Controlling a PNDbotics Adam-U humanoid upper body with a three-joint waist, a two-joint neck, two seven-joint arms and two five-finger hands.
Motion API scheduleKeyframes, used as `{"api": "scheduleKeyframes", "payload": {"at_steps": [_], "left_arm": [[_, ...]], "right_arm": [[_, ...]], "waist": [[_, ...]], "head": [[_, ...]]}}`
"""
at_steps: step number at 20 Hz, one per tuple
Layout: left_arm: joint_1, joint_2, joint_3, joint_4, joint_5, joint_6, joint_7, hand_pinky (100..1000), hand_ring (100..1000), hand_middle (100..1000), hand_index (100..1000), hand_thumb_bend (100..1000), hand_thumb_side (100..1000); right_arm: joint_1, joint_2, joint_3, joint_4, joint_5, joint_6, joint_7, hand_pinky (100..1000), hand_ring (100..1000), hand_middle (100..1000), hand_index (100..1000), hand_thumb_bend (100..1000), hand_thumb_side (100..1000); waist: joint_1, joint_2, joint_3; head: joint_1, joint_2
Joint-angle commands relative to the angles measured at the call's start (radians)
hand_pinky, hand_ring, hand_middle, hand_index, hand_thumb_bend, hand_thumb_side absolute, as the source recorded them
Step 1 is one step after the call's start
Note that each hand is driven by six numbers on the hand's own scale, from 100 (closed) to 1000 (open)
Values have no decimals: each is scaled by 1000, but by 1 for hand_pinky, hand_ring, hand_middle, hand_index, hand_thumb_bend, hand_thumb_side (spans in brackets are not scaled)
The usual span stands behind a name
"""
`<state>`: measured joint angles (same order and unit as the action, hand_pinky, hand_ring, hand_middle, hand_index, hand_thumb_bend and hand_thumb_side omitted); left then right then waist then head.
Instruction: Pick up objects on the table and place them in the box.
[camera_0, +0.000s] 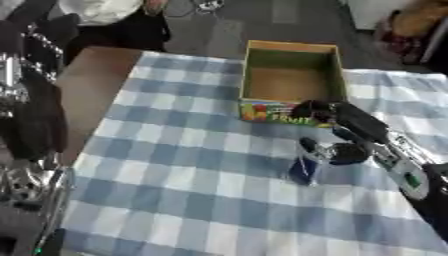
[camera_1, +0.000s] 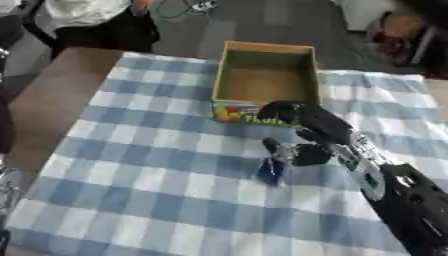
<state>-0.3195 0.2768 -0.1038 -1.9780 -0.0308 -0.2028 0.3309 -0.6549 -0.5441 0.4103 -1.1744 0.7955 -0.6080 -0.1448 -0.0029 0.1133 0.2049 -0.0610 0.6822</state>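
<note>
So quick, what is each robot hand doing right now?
Right robot hand: fingers open above a small dark blue object on the blue-and-white checked tablecloth.
Left robot hand: raised and open at the left edge of the view.

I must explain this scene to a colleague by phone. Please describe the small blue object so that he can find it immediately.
Start at the open cardboard box at the far side of the checked cloth. Come toward the camera past the box's printed front wall to the right hand. The blue object lies dark and narrow below that hand's open fingers, the only loose item on the cloth.
</note>
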Motion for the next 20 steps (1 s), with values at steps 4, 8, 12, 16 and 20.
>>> {"api": "scheduleKeyframes", "payload": {"at_steps": [4, 8, 12, 16, 20], "left_arm": [[-13, 19, 3, -16, 1, -3, -3, 859, 749, 863, 852, 296, 1000], [-12, 20, 3, -15, 1, -3, -4, 859, 749, 864, 852, 295, 1000], [-12, 21, 3, -15, 1, -3, -4, 859, 749, 864, 852, 294, 1000], [-12, 21, 3, -15, 2, -3, -5, 859, 749, 864, 853, 294, 1000], [-12, 21, 3, -15, 2, -3, -5, 858, 749, 864, 853, 294, 1000]], "right_arm": [[3, -15, 14, -51, 16, 2, -22, 688, 768, 786, 854, 199, 1000], [9, -12, 20, -56, 30, 4, -31, 692, 766, 784, 852, 191, 1000], [12, -6, 24, -55, 36, 2, -39, 695, 765, 783, 853, 201, 1000], [16, -3, 29, -50, 43, -3, -35, 704, 769, 789, 858, 270, 1000], [20, 0, 29, -40, 56, -5, -29, 701, 771, 794, 865, 331, 1000]], "waist": [[0, -15, -1], [0, -14, -1], [0, -14, -1], [-1, -14, -1], [-1, -14, -1]], "head": [[10, 1], [10, 2], [11, 1], [11, 3], [12, 4]]}}
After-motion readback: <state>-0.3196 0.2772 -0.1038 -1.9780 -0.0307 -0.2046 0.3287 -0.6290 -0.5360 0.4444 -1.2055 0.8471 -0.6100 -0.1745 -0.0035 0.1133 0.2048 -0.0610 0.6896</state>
